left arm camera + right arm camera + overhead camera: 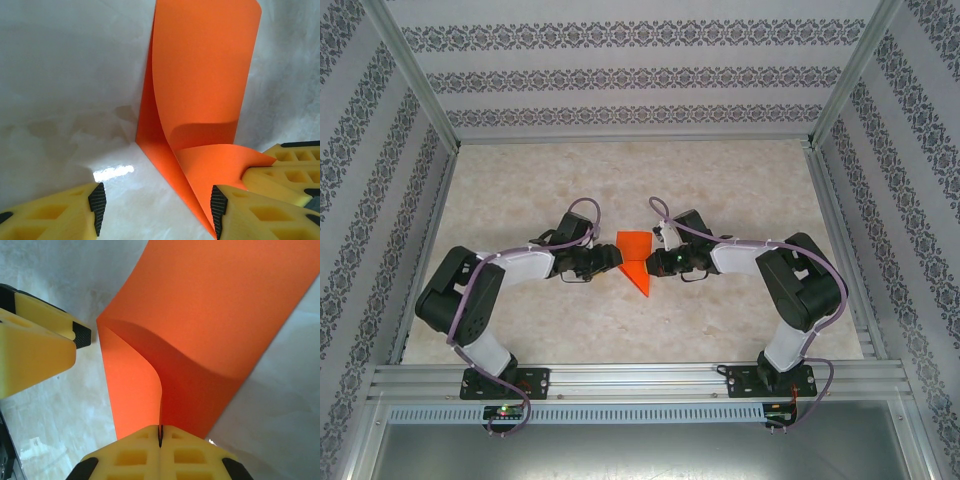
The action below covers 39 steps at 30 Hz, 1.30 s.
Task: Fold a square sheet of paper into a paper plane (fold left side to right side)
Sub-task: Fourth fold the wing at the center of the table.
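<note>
The square sheet of paper is bright orange and partly folded, lying mid-table with a pointed tip toward the arms. One flap curls up off the flat layer. My right gripper is shut on the edge of that raised flap, and it comes in from the right in the top view. My left gripper is open just left of the paper. Bare table lies between its pads, and its right fingertip sits at the paper's diagonal edge.
The marbled table has patterned walls on three sides and metal frame posts at the corners. A metal rail holding both arm bases runs along the near edge. The two grippers sit close together over the paper.
</note>
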{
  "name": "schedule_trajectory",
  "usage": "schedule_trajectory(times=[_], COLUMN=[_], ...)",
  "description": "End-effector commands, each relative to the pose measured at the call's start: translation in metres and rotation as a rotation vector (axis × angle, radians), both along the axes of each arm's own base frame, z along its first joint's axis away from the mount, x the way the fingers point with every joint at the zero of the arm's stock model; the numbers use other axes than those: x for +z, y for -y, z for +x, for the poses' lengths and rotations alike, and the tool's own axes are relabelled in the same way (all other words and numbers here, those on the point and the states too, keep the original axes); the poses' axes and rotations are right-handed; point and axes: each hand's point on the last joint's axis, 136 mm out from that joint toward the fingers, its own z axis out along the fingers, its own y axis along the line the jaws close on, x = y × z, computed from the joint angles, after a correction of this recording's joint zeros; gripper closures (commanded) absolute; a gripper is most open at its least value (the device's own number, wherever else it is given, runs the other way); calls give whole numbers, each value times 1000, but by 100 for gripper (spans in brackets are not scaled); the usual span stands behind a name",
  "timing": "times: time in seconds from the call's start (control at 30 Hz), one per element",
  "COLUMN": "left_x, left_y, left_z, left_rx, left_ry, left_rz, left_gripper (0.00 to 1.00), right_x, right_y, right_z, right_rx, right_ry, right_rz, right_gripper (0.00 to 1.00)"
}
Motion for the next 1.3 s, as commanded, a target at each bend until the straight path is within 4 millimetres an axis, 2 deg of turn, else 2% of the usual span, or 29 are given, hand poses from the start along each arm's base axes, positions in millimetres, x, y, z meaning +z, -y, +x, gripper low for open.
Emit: schedule_trajectory(times=[0.0, 0.1, 0.43, 0.53, 0.7, 0.83, 0.9, 1.0, 1.1, 1.27], left_x=[11, 10, 13, 17, 27, 35, 39, 45, 50, 54], left_y=[18, 27, 40, 42, 46, 49, 50, 50, 51, 52], left_z=[11, 13, 22, 22, 23, 24, 24, 25, 25, 26], left_rx=[-18, -30, -47, -51, -56, -59, -60, -58, -57, -53], left_ry=[28, 26, 38, 46, 60, 70, 78, 85, 87, 83], left_rz=[-51, -68, -101, -106, -123, -133, -138, -143, -146, -152], left_gripper=[40, 42, 67, 71, 73, 73, 73, 72, 73, 76], right_x=[4, 2, 0, 3, 24, 39, 45, 47, 39, 28], right_y=[5, 6, 10, 15, 30, 38, 34, 17, 2, -14], right_z=[1, 0, -3, -1, 3, -5, -14, -29, -38, -40], right_rx=[4, 5, 2, -14, -58, -56, -40, 1, 18, 33], right_ry=[23, 19, 21, 45, 141, 239, 288, 341, 375, 414], right_rz=[-6, -12, -26, -48, -119, -208, -231, -250, -277, -320], right_gripper=[97, 97, 94, 87, 72, 65, 61, 56, 55, 54])
